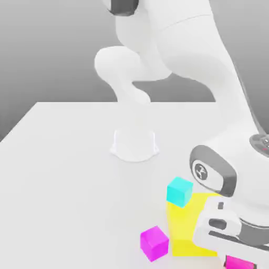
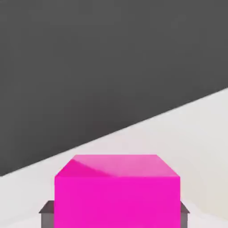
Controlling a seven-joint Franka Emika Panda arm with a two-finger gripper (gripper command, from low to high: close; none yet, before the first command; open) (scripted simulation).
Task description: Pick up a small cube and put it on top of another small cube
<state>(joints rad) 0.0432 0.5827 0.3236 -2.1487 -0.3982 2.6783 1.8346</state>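
Note:
A magenta small cube (image 2: pixel 118 187) sits between my dark fingers (image 2: pixel 46 214) in the hand view, and both pads touch its sides. In the exterior view this cube (image 1: pixel 239 261) shows under the hand at the bottom edge, on the exterior view's right, with my gripper (image 1: pixel 237 256) shut on it low over the white table. A second magenta small cube (image 1: pixel 154 242) stands free on the table to the exterior view's left of the hand. A cyan small cube (image 1: pixel 179 190) stands at the far corner of the yellow block.
A large yellow block (image 1: pixel 184 227) stands between the free magenta cube and my hand, close to the wrist. The arm's round base (image 1: pixel 135 144) is at the table's middle. The white table (image 1: pixel 63 173) stretches open to the exterior view's left.

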